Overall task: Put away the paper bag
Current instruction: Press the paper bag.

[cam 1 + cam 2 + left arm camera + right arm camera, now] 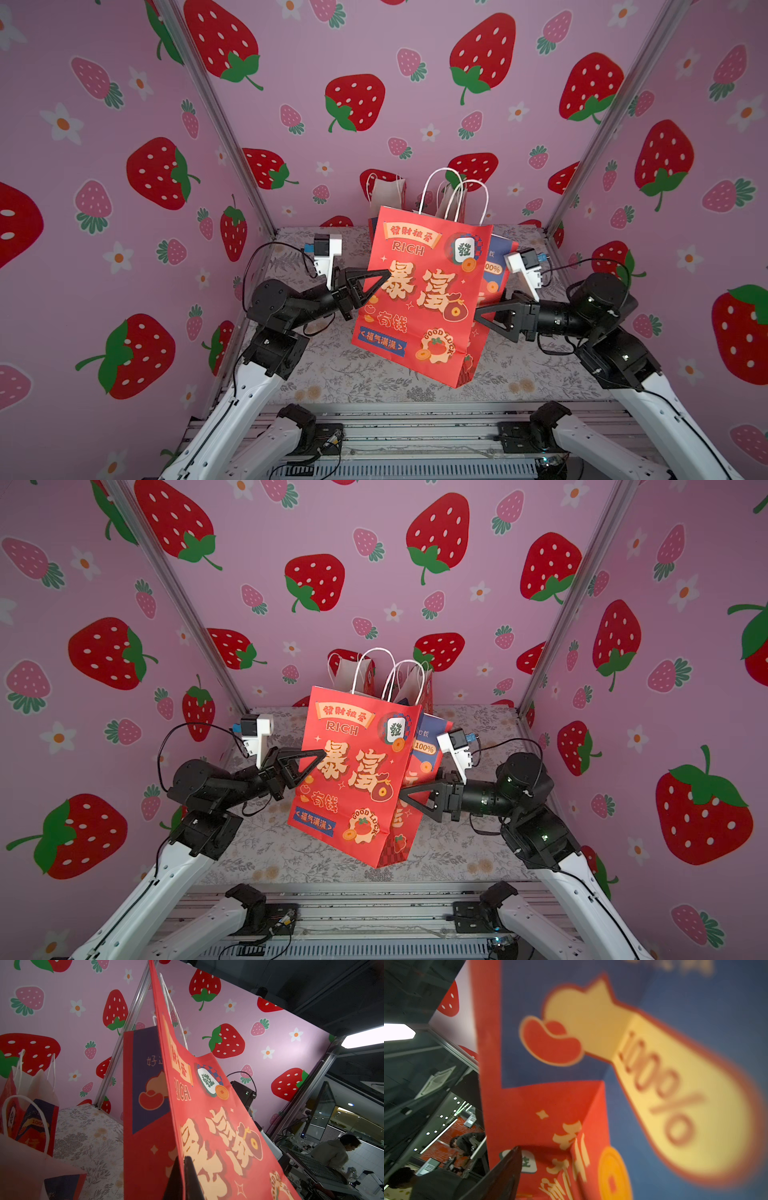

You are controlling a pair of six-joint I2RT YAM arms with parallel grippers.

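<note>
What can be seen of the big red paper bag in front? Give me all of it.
The red paper bag is printed paper with white cord handles, cream characters, "RICH", "GOOD LUCK" and a blue side gusset. It hangs open and tilted above the floral table cover. The left gripper is shut on its front edge; the right gripper sits at its side gusset, open.

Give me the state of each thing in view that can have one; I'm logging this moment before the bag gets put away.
red paper bag: upright, tilted, its edge pinched by the left gripper; its base is off the table.
left gripper: shut on the bag's front-panel edge.
right gripper: at the bag's side gusset; open.
other paper bags: standing open at the back wall, handles up.
</note>
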